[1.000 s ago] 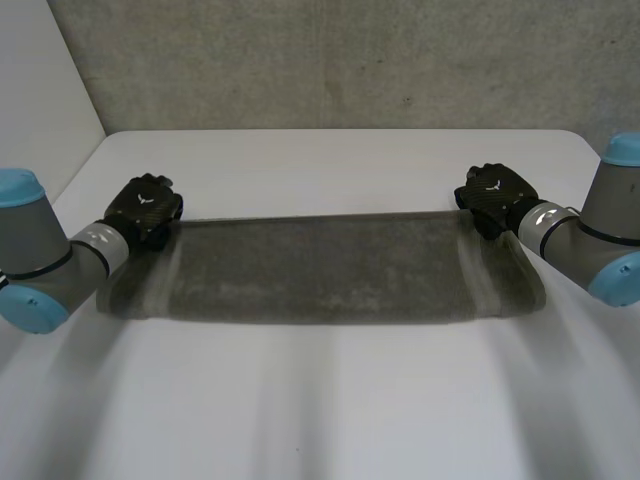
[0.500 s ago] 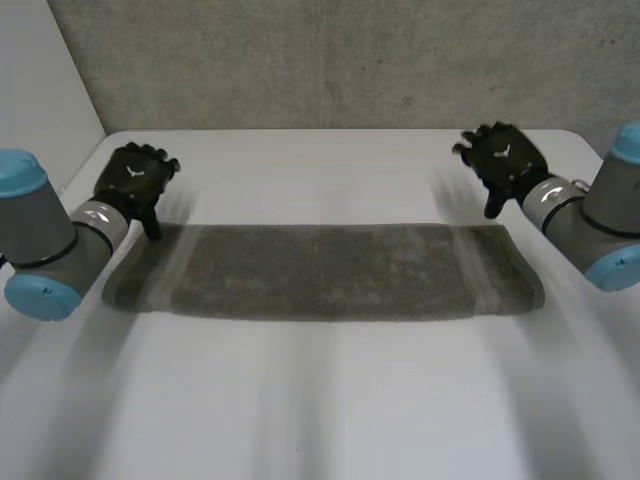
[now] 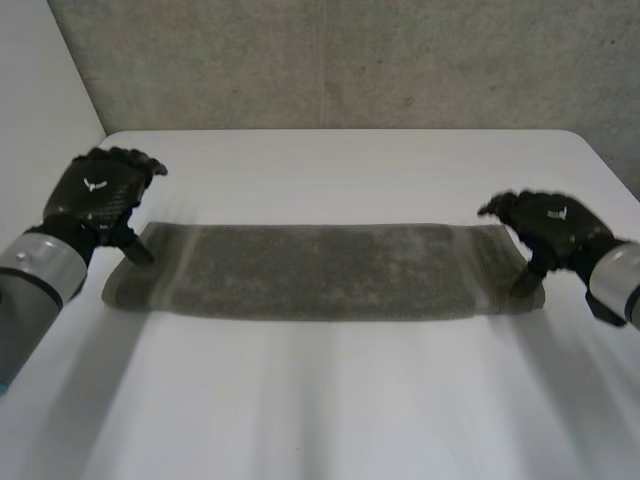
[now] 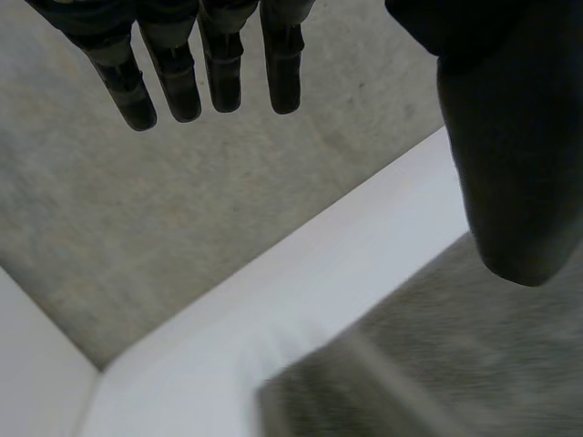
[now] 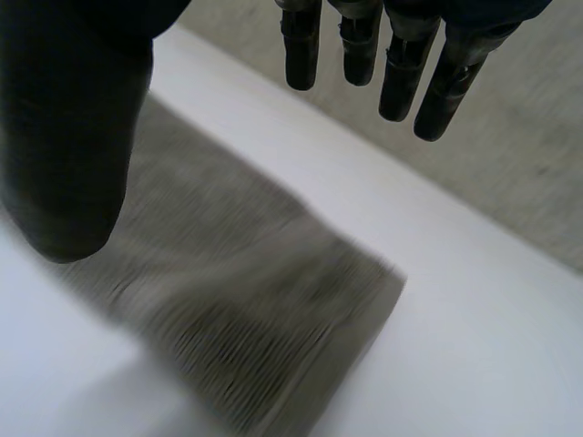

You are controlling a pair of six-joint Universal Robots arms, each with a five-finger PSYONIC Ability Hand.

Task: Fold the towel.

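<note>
Two black hands hang over the ends of a grey towel (image 3: 320,270), which lies flat as one long strip across the middle of the white table (image 3: 330,160). The left hand (image 3: 98,192) sits above the towel's left end, fingers (image 4: 221,73) straight and spread well apart from the thumb, holding nothing. The right hand (image 3: 548,225) is over the right end, likewise spread wide and empty, its thumb pointing down just beside the towel's near right corner; whether it touches the cloth cannot be told
</note>
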